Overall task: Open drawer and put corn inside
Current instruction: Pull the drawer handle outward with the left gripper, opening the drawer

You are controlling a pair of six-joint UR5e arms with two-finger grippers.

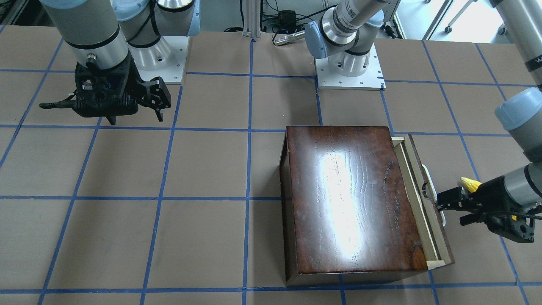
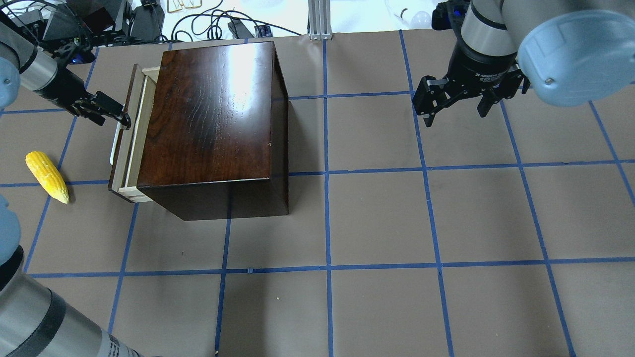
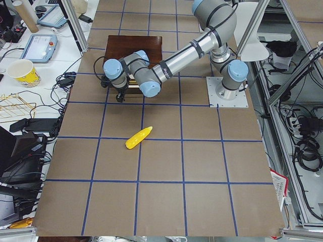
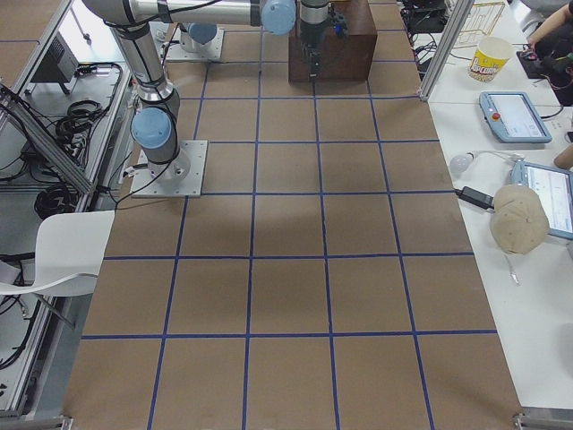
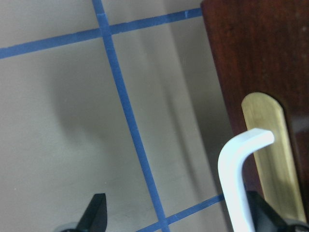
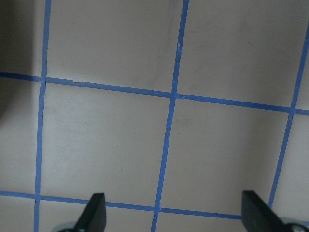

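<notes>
The dark reddish-brown box (image 2: 213,109) stands at the table's left. Its drawer (image 2: 134,134) is pulled out a small way, showing a strip of pale wood tray. My left gripper (image 2: 111,115) is open at the white bar handle (image 2: 115,148). In the left wrist view the handle (image 5: 236,183) lies between the fingertips (image 5: 96,212), close to the right one. The yellow corn (image 2: 47,177) lies on the table left of the drawer, apart from it; its tip (image 1: 471,184) shows behind the left gripper (image 1: 451,212). My right gripper (image 2: 456,114) is open and empty, above the table's far right.
Brown paper with a blue tape grid (image 2: 327,267) covers the table. The two arm bases (image 1: 349,72) stand at the robot's edge. Cables and gear (image 2: 149,20) lie beyond the far edge. A side bench holds a paper cup (image 3: 22,73) and tablets.
</notes>
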